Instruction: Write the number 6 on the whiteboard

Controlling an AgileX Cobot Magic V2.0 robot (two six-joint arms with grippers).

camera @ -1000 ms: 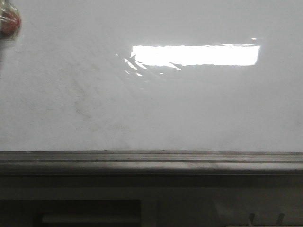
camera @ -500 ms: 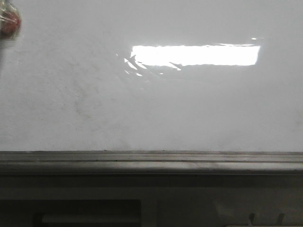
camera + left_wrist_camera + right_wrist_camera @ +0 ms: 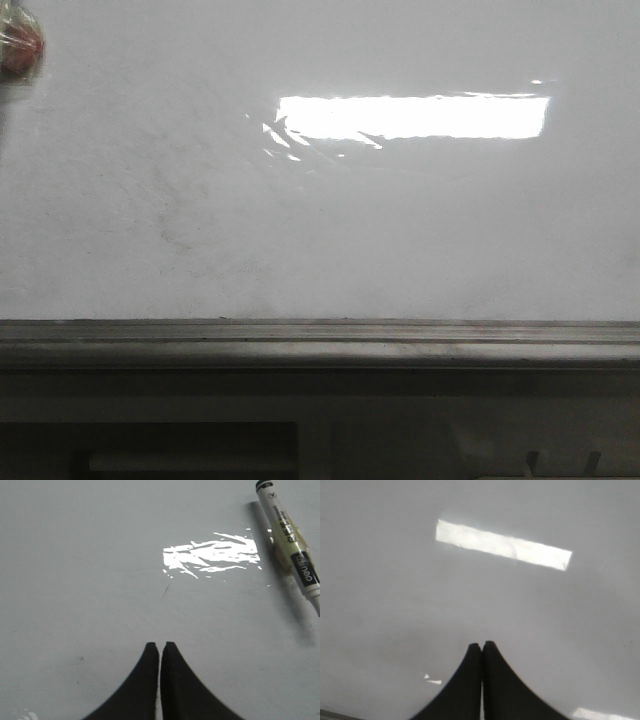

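The whiteboard (image 3: pixel 320 220) fills most of the front view, glossy and faintly smudged, with a grey metal ledge (image 3: pixel 320 345) along its lower edge. No number 6 shows on it. A black and white marker (image 3: pixel 288 540) lies on the board in the left wrist view, up and to the right of my left gripper (image 3: pixel 160 645). That gripper is shut and empty, its black fingers almost touching. My right gripper (image 3: pixel 482 644) is shut and empty over the bare board (image 3: pixel 480 605). Neither gripper shows in the front view.
A bright rectangular glare (image 3: pixel 412 116) lies on the board's upper middle. A red object in clear wrap (image 3: pixel 20 45) sits at the top left corner. Below the ledge is a dark frame with grey panels (image 3: pixel 190 455).
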